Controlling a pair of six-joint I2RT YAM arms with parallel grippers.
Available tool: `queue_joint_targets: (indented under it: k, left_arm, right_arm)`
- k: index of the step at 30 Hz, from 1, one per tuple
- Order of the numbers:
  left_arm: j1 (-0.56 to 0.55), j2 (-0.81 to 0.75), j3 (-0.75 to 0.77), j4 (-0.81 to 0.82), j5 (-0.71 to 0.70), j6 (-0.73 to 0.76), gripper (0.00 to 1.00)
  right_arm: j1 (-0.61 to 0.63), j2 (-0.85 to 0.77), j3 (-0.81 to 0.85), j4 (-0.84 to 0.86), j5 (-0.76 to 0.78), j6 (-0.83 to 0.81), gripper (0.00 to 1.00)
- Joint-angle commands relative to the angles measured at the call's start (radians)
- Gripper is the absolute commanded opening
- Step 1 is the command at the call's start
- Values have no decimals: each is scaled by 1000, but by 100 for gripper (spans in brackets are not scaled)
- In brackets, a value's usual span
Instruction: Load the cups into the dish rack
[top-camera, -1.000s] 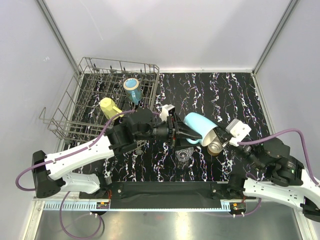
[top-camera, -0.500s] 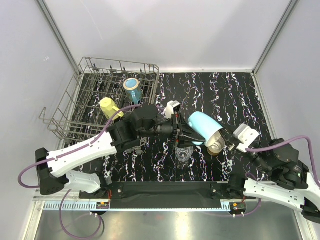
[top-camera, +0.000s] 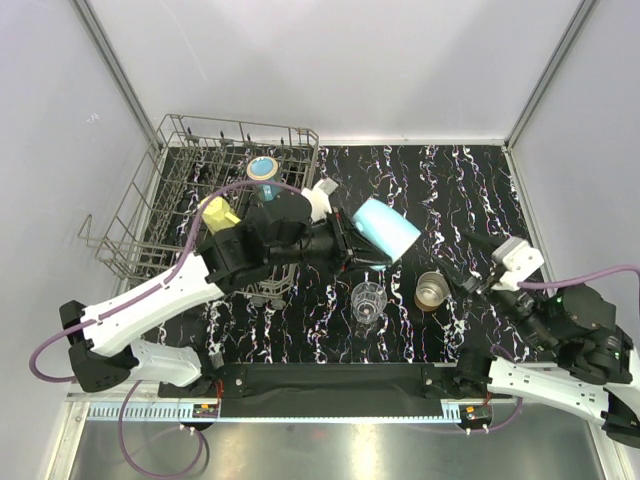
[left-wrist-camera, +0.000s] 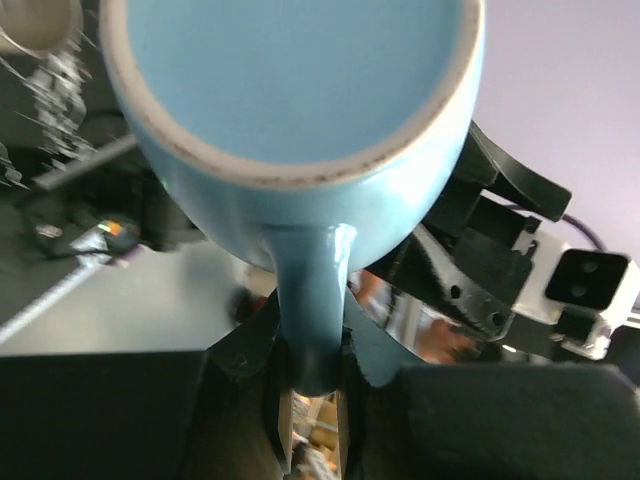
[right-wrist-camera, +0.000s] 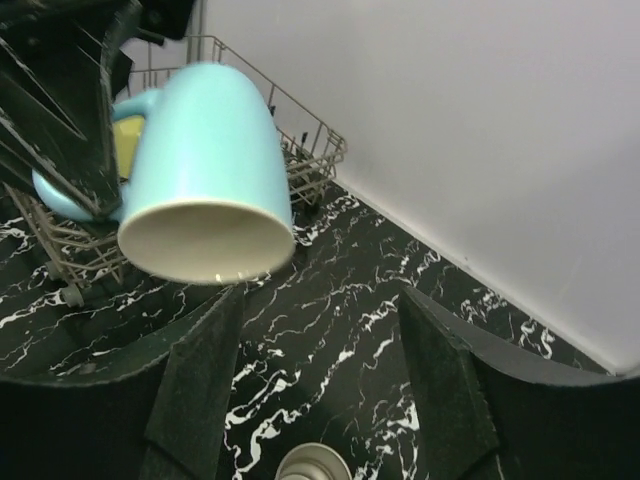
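Light-blue mug (top-camera: 386, 228) hangs by its handle, clamped in the left gripper (left-wrist-camera: 312, 392); the right gripper (right-wrist-camera: 320, 390) gapes empty. Next, I judge, lower it among the dish rack (top-camera: 130, 215) tines.

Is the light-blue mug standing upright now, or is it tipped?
Tipped. The left fingers hold the mug by its handle in the air; in the right wrist view its cream mouth faces sideways, not up.
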Motion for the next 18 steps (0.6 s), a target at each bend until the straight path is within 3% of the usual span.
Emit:
queue_joint_targets:
  k: [1,4,8,10,18]
  left_arm:
    - [55,-68,173,-99,-107,172,0]
    - [131,-55,276,-295,-172,293,0]
    - [231,9,420,-535,-298,576,0]
    - [325,34,443,-586,-339,638,0]
    - [612,37,393,-487,-476,852,0]
  right_arm:
    - [7,-34,76,-113,121,161,72]
    - [7,-49,136,-210,164,307,72]
    - [7,7,271,-397,195,673,49]
    - [7,51,290,-477,114,739,48]
    - [7,196,234,-541,-74,942,51]
